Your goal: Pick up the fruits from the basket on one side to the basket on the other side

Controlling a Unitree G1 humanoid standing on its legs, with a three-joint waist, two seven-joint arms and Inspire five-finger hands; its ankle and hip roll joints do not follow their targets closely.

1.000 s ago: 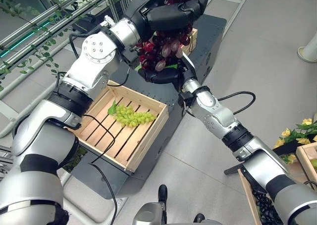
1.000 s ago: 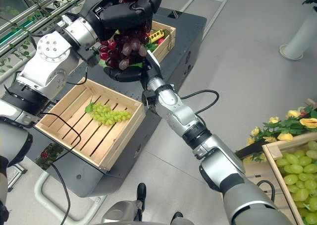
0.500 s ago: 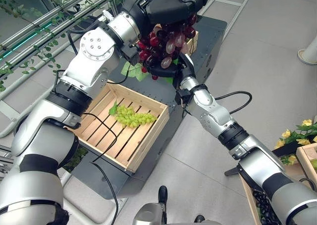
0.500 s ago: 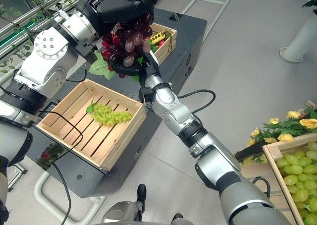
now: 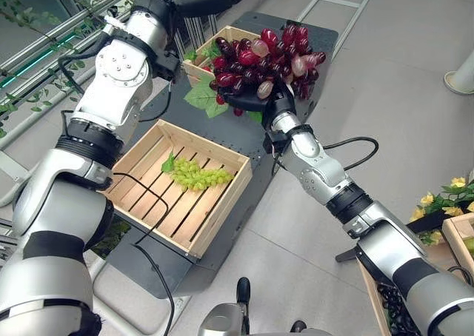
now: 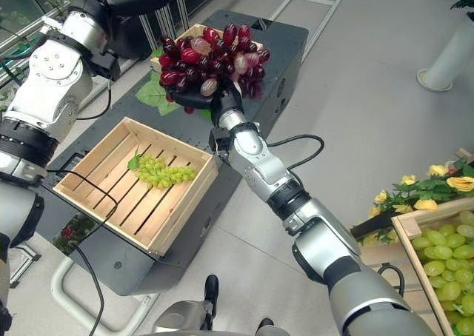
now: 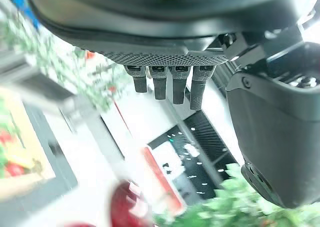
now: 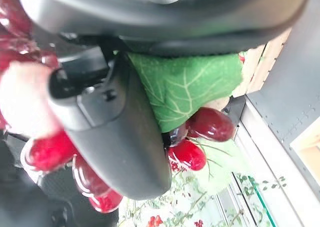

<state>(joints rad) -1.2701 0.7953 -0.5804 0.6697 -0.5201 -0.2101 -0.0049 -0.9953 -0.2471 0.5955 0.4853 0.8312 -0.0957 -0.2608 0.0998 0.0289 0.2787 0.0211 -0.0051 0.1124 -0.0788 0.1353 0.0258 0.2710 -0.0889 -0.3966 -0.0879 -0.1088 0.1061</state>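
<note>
right hand (image 5: 259, 103) mostly hidden under red grapes (image 5: 263, 58)

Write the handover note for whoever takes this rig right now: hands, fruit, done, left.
Right hand: shut under the red grape bunch, holding it in the air above the far crate.
Left hand: raised near the top of the head views, fingers straight, holding nothing.
Done: green grapes lie in the near wooden crate.
Left: the red bunch is not yet set down; other fruit shows in the far crate.
</note>
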